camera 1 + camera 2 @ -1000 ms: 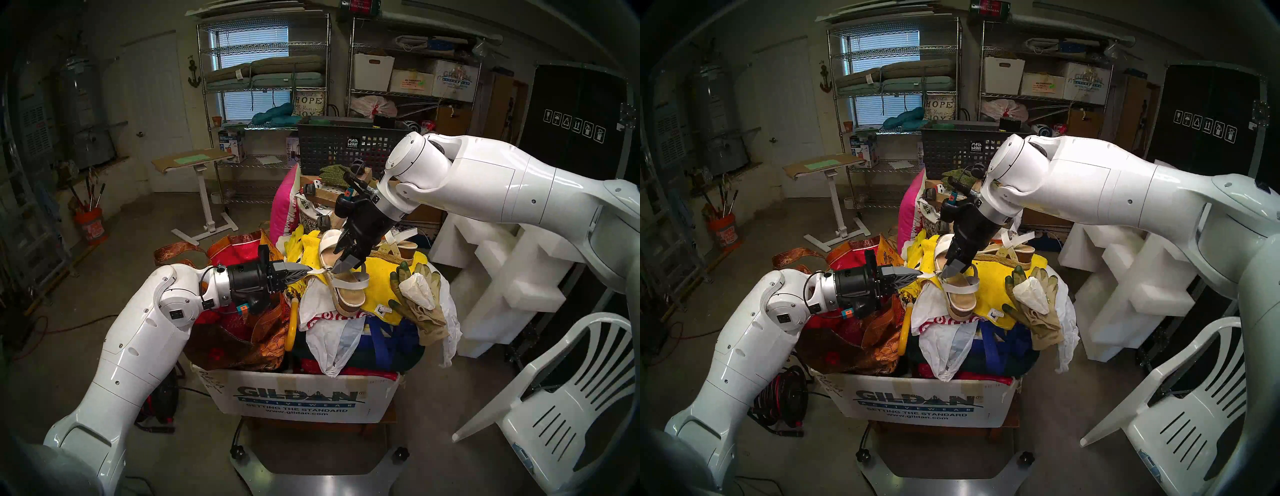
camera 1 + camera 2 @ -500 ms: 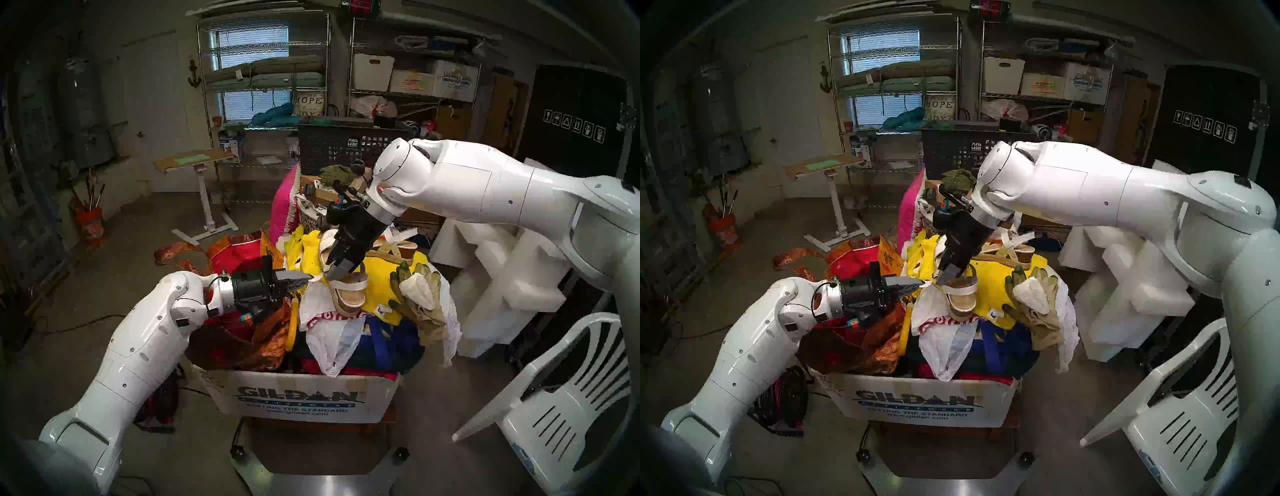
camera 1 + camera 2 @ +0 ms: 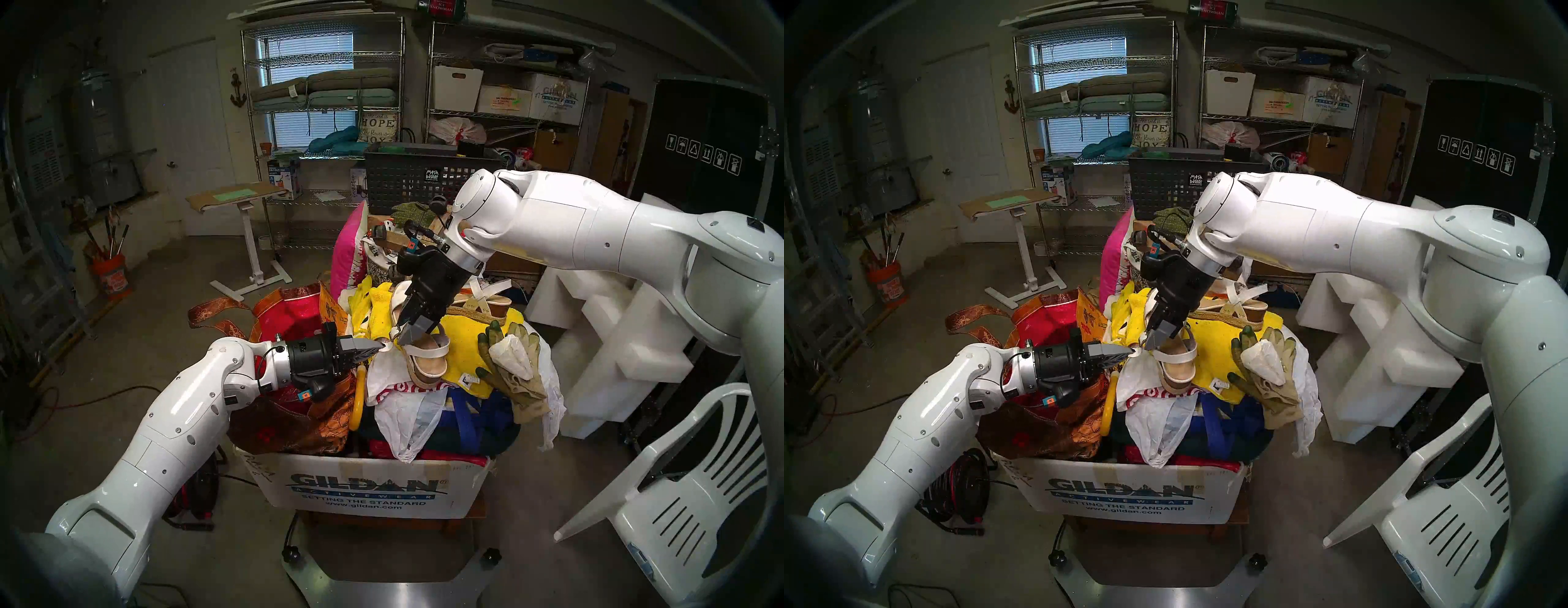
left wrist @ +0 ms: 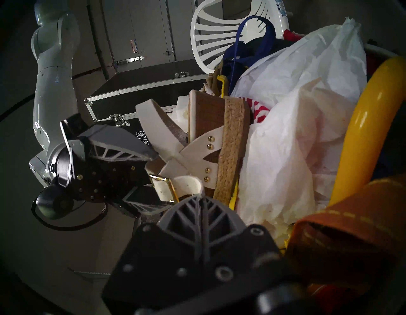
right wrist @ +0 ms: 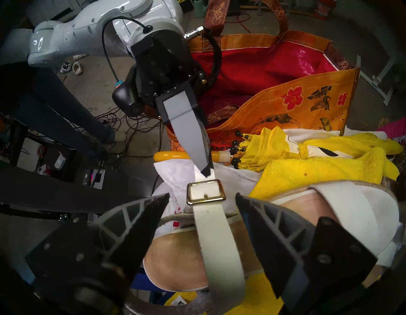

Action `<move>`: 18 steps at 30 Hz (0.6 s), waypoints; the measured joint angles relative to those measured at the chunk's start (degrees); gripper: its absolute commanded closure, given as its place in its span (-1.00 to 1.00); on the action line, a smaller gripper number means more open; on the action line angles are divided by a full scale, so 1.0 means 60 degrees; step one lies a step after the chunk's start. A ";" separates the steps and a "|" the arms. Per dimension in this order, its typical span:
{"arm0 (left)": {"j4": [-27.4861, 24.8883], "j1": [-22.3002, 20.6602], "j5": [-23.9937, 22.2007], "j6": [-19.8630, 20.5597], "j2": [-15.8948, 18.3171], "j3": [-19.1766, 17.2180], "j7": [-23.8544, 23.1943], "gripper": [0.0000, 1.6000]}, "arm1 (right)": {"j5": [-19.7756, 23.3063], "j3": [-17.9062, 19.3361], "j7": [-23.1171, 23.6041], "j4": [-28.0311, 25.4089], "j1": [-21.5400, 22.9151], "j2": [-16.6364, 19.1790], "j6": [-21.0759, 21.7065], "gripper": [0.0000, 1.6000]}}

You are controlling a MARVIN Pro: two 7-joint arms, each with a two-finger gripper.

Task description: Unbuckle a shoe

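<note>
The white-strapped sandal (image 3: 426,361) lies on the pile in the box, tan footbed up, and shows in the head right view too (image 3: 1178,365). My left gripper (image 3: 383,346) (image 3: 1132,351) is shut on the free end of the thin ankle strap (image 4: 186,184), just past the gold buckle (image 5: 206,191) (image 4: 168,187). My right gripper (image 3: 403,336) (image 5: 202,198) is open. Its fingers (image 5: 149,211) stand on either side of the strap (image 5: 217,237) right behind the buckle, without touching it. The twin sandal (image 3: 483,302) lies farther back.
The pile fills a Gildan cardboard box (image 3: 369,488): yellow towel (image 3: 466,348), green gloves (image 3: 513,369), white plastic bags (image 3: 407,416), orange-red tote (image 3: 297,314), yellow umbrella handle (image 3: 358,395). A white plastic chair (image 3: 687,479) and foam blocks (image 3: 628,339) stand at the right.
My right gripper has moved left and down onto the strap near the buckle. My left gripper has shifted slightly down and right, still holding the strap end.
</note>
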 measured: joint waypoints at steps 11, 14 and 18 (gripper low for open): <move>0.0573 -0.0348 0.1423 0.0000 -0.0035 0.0365 0.1716 1.00 | 0.0002 -0.0012 0.0630 0.0540 -0.0079 -0.0384 -0.0363 -0.26; 0.0723 -0.0430 0.1784 0.0000 -0.0048 0.0475 0.2189 1.00 | -0.0010 -0.0025 0.0756 0.0646 -0.0097 -0.0476 -0.0442 -0.02; 0.0932 -0.0536 0.2261 0.0000 -0.0062 0.0630 0.2834 1.00 | -0.0051 -0.0050 0.0880 0.0773 -0.0125 -0.0587 -0.0529 -0.15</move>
